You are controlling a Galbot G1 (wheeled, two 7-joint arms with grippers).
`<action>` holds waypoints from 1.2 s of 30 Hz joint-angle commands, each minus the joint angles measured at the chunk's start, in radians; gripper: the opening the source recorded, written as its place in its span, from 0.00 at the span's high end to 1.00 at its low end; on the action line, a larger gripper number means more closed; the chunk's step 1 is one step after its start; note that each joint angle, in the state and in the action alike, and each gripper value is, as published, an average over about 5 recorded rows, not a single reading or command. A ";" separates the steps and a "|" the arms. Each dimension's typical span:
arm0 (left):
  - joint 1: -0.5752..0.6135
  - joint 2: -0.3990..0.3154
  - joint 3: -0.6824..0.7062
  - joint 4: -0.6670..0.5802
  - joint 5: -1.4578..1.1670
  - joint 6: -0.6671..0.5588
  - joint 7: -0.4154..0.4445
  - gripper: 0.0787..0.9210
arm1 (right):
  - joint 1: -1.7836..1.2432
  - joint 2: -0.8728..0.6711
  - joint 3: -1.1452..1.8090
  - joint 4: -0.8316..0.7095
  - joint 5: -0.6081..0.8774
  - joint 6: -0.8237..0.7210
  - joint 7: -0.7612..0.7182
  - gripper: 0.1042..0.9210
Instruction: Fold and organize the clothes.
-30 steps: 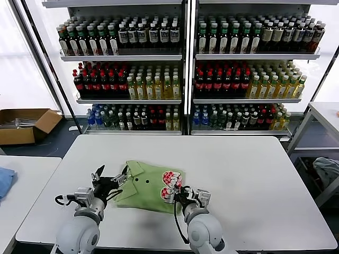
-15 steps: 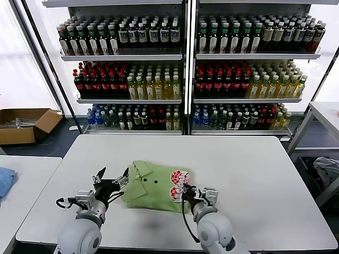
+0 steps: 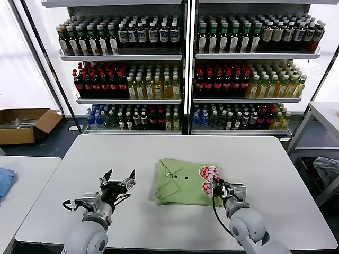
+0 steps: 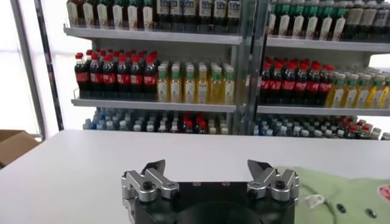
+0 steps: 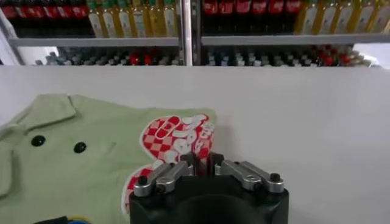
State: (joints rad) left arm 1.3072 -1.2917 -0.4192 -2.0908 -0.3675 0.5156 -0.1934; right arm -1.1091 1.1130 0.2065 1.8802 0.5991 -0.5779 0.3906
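The light green polo shirt (image 3: pixel 183 181) lies folded on the white table (image 3: pixel 265 164), collar toward the left, red-and-white print at its right edge. My right gripper (image 3: pixel 214 186) is shut on that printed edge; in the right wrist view its jaws (image 5: pixel 201 163) pinch the print of the shirt (image 5: pixel 91 158). My left gripper (image 3: pixel 119 180) is open and empty, to the left of the shirt and apart from it. In the left wrist view the left gripper (image 4: pixel 209 168) shows spread fingers over bare table, with the shirt's collar edge (image 4: pixel 341 195) off to one side.
Shelves of bottles (image 3: pixel 180 69) stand behind the table. A cardboard box (image 3: pixel 24 124) lies on the floor at far left. A second table with a blue cloth (image 3: pixel 5 180) is at left. A pale garment (image 3: pixel 328 169) lies at far right.
My right gripper has dragged the folded shirt to the right across the table. My left gripper was nearer to the collar and now stands apart from it.
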 commanded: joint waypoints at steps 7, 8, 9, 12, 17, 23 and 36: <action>0.043 -0.016 0.006 -0.034 0.011 0.003 0.010 0.12 | -0.204 0.100 0.018 0.275 -0.243 0.031 -0.093 0.55; 0.048 -0.015 0.004 -0.037 0.011 0.003 0.011 0.12 | -0.211 0.117 0.008 0.265 -0.234 0.030 -0.088 0.52; 0.053 -0.014 0.002 -0.039 0.011 0.003 0.012 0.12 | -0.215 0.133 0.002 0.254 -0.216 0.028 -0.081 0.49; 0.064 -0.012 -0.005 -0.047 0.011 0.002 0.015 0.12 | -0.218 0.170 -0.001 0.212 -0.153 0.023 -0.051 0.38; 0.081 -0.012 -0.008 -0.056 0.018 -0.001 0.023 0.12 | -0.215 0.198 0.017 0.151 -0.108 0.025 -0.006 0.22; 0.090 -0.015 -0.007 -0.057 0.031 -0.011 0.028 0.12 | -0.225 0.205 0.030 0.132 -0.067 0.026 0.020 0.12; 0.111 -0.022 -0.020 -0.087 0.084 -0.075 0.030 0.12 | -0.257 0.123 0.158 0.375 -0.008 0.019 0.009 0.12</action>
State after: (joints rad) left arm 1.4089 -1.3122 -0.4334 -2.1605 -0.3124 0.4722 -0.1660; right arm -1.3369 1.2885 0.2659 2.0497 0.5458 -0.5549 0.3976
